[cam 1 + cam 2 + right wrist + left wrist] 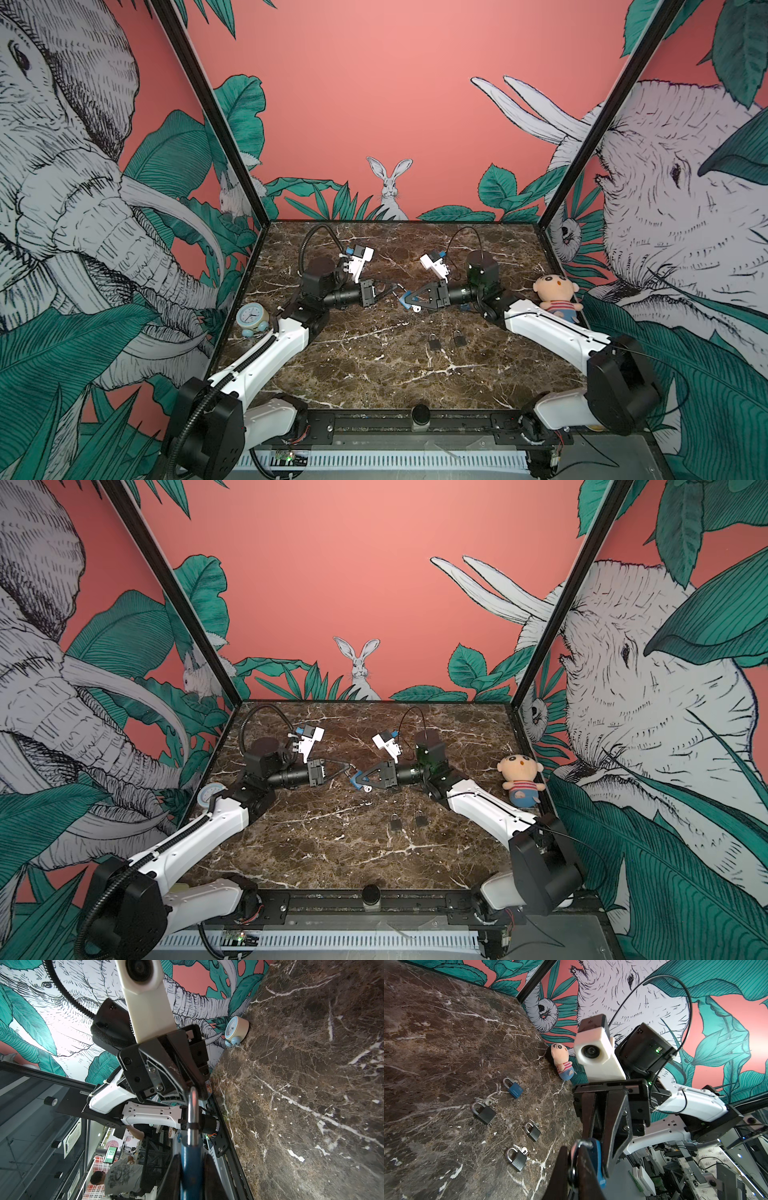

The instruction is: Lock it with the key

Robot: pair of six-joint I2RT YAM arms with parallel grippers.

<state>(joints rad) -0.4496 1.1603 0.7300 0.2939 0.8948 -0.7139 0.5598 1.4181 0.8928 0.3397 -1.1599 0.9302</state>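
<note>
Aloft: blue padlock [190, 1167], body edge-on, pinched in the right gripper [191, 1159]; silver shackle [192, 1109] nipped by the left gripper [192, 1087]; small silver key [415, 308] dangling just below.

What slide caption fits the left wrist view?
Left pincer on the shackle, right pincer on the body of a blue padlock; four more padlocks and a plush doll on the marble table.
</note>
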